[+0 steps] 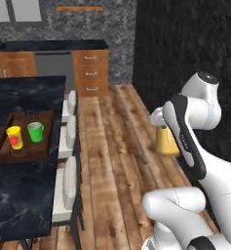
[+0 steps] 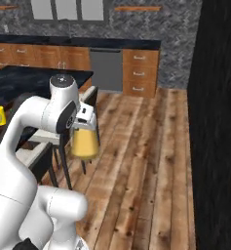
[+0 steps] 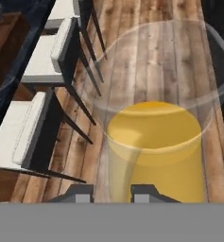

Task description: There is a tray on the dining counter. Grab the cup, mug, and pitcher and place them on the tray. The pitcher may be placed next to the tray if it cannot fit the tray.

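Gripper (image 3: pixel 112 193), seen in the hand view as two grey finger tips at the bottom edge, is closed on the pitcher (image 3: pixel 153 146). One tip sits just outside the clear wall and the other just inside it, so the rim appears pinched between them. From the gripper, the pitcher hangs straight down, upright, with its amber base lowest and its wide clear mouth up by the fingers. Its long axis runs vertically, in line with the hand.

Below the pitcher is only wooden floor, so it is carried in the air, well apart from any surface. In the right base view the pitcher (image 2: pixel 85 141) hangs under the white wrist beside a row of white stools (image 2: pixel 36 136).

The tray (image 1: pixel 45 141) lies well off to the gripper's left, past the stools, on the counter (image 1: pixel 19 205). It sits higher than the pitcher's base appears to hang, though that is hard to judge. On the tray stand the cup (image 1: pixel 14 137) and the mug (image 1: pixel 35 132), close together at the end nearer the camera, leaving its far part bare.

Judged from this, the next move is a sideways carry to the left, over the stools, keeping the pitcher upright. The mug and cup are already in place.
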